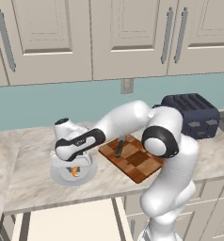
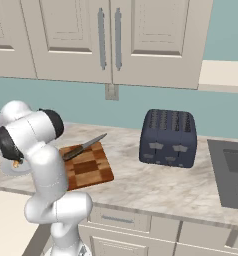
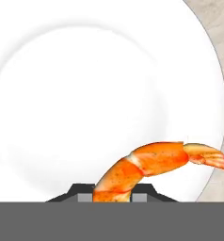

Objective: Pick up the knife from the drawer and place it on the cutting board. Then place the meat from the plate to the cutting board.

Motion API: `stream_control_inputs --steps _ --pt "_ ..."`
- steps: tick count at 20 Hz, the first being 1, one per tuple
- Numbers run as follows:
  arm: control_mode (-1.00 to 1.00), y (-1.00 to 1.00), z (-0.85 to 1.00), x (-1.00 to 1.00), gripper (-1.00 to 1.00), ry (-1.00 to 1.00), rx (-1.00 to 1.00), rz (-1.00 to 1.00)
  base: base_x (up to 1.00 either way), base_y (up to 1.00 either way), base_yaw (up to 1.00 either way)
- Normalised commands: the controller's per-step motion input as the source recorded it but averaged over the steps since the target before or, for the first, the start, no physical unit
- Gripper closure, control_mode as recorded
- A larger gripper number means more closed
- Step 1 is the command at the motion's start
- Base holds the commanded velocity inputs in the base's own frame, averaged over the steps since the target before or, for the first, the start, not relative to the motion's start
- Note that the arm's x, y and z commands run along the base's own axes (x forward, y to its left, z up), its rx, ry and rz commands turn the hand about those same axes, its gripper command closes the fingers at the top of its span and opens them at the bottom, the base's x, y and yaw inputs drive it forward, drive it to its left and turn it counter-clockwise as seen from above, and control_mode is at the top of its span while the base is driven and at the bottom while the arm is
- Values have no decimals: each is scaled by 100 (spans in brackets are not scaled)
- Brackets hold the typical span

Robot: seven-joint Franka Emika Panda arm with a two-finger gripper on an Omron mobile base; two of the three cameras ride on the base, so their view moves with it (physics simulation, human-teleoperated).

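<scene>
With the knife (image 2: 83,146) already lying on the cutting board (image 2: 91,170), the meat (image 3: 147,167) is being pinched between the gripper's (image 3: 113,196) jaws, at six o'clock on the plate (image 3: 62,94).

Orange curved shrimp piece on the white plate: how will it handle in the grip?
The orange crescent-shaped shrimp piece is small next to the round white plate, so probably light. Its glossy curved surface may slip or pivot between the gripper's fingers. The thin tail sticks out to one side, so it could swing if held at the thick end.
</scene>
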Motion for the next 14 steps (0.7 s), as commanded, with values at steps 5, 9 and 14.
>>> stream_control_inputs --steps 5,9,14 --pt "-100 -80 28 -47 100 -12 7 -1 0 0 0" --pt "-100 -86 35 -53 100 -8 8 -4 0 0 0" --pt "-100 -89 43 -47 100 -5 9 -6 0 0 0"
